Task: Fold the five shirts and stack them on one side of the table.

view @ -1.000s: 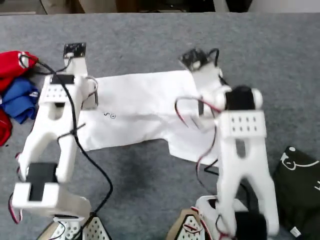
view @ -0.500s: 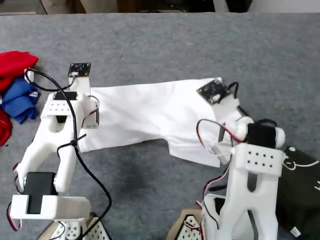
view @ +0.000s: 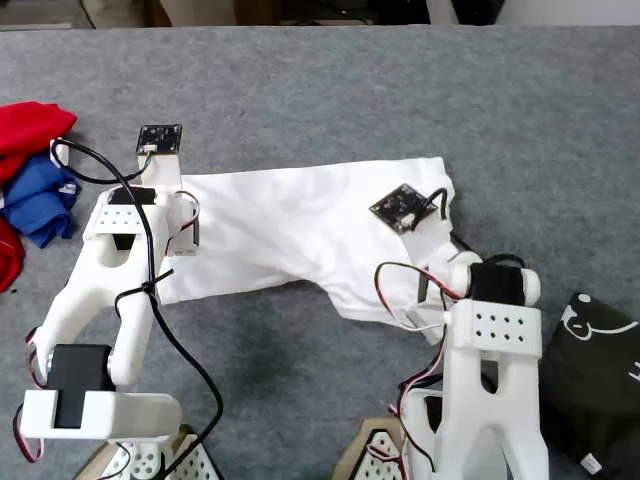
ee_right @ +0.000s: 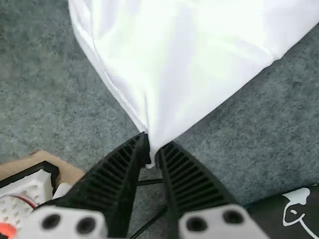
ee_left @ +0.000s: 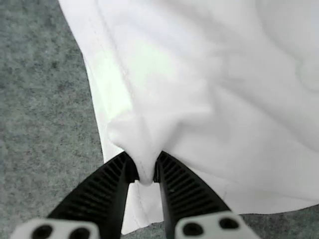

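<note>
The white shirt [view: 290,225] lies spread out mid-table between the two arms. The left gripper [ee_left: 143,172] pinches a bunched fold at its edge, and the right gripper [ee_right: 152,149] is clamped on a corner.

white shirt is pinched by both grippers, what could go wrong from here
The left gripper holds only a small bunched fold at the hem of the white shirt, so it may slip when pulled. The right gripper clamps just a corner tip, likely a weak hold too. The black shirt lies close to that arm and could get dragged.
</note>
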